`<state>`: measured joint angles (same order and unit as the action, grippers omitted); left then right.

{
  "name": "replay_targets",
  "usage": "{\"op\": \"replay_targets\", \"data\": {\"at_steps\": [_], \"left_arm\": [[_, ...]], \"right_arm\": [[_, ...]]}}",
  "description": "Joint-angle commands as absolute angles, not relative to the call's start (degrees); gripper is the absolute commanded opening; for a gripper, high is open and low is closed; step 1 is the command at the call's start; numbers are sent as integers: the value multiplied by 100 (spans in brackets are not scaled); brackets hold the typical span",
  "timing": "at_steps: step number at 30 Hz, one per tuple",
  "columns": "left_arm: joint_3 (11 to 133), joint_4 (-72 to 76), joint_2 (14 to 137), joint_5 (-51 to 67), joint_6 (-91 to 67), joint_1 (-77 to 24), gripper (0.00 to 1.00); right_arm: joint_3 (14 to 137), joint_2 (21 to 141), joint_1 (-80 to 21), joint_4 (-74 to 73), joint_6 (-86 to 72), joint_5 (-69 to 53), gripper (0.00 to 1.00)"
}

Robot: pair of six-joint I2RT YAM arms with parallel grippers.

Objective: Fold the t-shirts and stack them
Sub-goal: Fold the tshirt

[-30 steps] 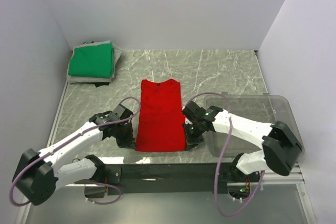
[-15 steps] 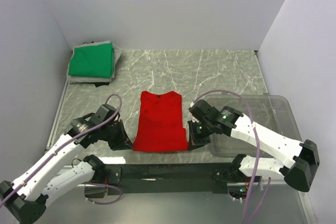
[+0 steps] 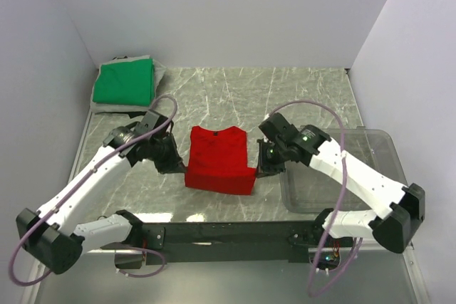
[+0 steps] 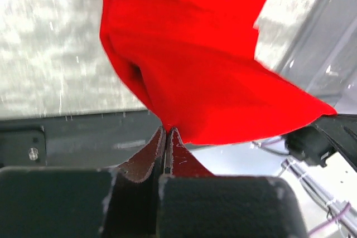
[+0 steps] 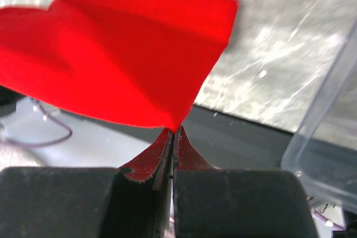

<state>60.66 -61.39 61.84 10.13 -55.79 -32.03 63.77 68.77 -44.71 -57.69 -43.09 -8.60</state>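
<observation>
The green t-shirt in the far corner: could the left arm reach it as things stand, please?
Probably not yet: the left fingers are shut on a corner of the red t-shirt. The table between them and the green t-shirt looks bare, so the way seems free afterwards.

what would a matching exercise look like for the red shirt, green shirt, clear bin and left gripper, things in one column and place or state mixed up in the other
Things
1. red t-shirt
2. green t-shirt
3. clear plastic bin
4. left gripper

Place or state
a. folded, far left corner
b. along the right side
c. middle, near edge raised
d. shut on a corner of red cloth

Pairs: 1-c, 2-a, 3-b, 4-d
</observation>
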Motion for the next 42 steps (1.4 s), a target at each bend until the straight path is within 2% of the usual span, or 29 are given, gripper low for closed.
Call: {"op": "replay_targets", "data": {"at_steps": [1, 7, 13, 24, 32, 42], "left_arm": [[6407, -5722, 6467, 931, -5037, -2823, 0], [6478, -5047, 7118, 1370, -4650, -2067, 0], [6697, -4387, 8102, 1775, -4395, -1820, 0], [7997, -4307, 9842, 1872, -3929, -1354, 0], [8331, -4034, 10581, 2355, -3736, -1143, 0], [9070, -4061, 11399, 2241, -3753, -1037, 0]], "right_arm": [[6793, 7127, -4132, -5555, -3877, -677, 0], [7268, 7935, -3569, -5265, -3314, -756, 0], [7830, 8867, -3252, -5089, -2901, -817, 0], [8849, 10353, -2822, -5010, -2488, -861, 0], [9816, 11372, -2593, -5264, -2268, -905, 0], [10608, 12111, -2426, -5493, -2162, -993, 0]]}}
